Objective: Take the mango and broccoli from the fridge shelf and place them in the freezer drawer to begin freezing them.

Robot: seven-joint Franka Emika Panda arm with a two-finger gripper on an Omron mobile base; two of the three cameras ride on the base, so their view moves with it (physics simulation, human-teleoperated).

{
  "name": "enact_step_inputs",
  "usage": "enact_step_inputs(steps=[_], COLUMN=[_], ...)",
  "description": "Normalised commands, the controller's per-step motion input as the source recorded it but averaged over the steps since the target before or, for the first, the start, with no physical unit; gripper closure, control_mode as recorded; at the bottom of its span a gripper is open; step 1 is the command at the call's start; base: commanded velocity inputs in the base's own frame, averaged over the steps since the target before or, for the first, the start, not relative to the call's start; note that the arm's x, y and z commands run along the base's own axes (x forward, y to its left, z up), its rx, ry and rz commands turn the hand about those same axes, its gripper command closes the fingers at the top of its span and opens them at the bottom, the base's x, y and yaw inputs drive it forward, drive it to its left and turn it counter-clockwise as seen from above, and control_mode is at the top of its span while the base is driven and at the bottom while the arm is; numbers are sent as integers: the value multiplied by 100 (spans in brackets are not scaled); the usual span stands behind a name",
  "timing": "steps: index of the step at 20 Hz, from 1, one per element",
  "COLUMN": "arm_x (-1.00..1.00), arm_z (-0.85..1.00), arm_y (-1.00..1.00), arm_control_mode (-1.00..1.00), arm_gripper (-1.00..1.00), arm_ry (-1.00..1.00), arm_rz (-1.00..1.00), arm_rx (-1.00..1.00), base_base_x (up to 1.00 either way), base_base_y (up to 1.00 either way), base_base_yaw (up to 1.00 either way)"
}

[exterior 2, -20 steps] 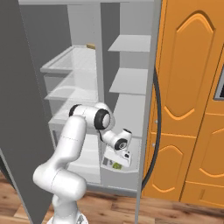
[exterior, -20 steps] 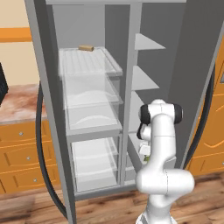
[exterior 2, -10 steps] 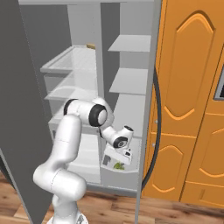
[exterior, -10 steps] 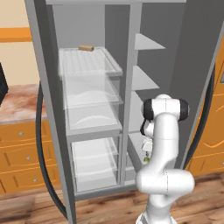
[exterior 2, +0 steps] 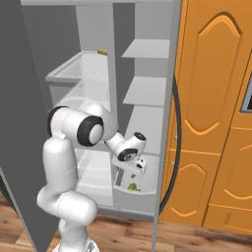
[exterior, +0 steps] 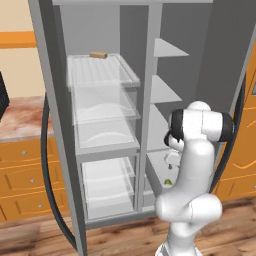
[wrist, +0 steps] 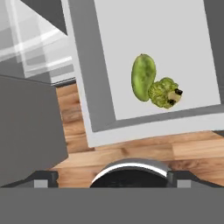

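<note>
In the hand view the yellow-green mango (wrist: 143, 77) and the bumpy broccoli (wrist: 164, 92) lie touching each other on the floor of the grey freezer drawer (wrist: 148, 124). My gripper (wrist: 113, 178) hangs above them, open and holding nothing, its tips far apart. In the right base view the gripper (exterior 2: 140, 165) sits just over the drawer (exterior 2: 147, 193), with a green speck of the food (exterior 2: 133, 186) below it. The left base view has the gripper (exterior: 170, 159) low in the right compartment. The translucent fridge shelf (exterior: 102, 74) is up on the left.
A tan block (exterior: 98, 55) lies at the back of the fridge shelf, with clear bins (exterior: 105, 112) below it. Grey shelves (exterior 2: 145, 91) stack above the drawer. The orange cabinet door (exterior 2: 216, 113) stands close on the right. Wooden floor (wrist: 144, 148) shows in front of the drawer.
The jaws have spread wide and the hand has lifted up from the drawer, leaving the green food lying inside. The elbow has risen with it.
</note>
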Motion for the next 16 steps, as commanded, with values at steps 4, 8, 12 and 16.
enact_step_inputs(steps=[4,8,12,16], arm_x=[-56,-67,-74,-82], arm_z=[95,89,94,90], arm_y=[18,14,13,13], arm_control_mode=[-100,-100,-100,-100], arm_gripper=[-100,-100,-100,-100], arm_ry=[-17,-11,-6,-4], arm_rz=[-7,-7,-6,-6], arm_rx=[-5,-6,-5,-4], base_base_x=[0,0,0,0], base_base_y=[0,0,0,0], base_base_yaw=[0,0,0,0])
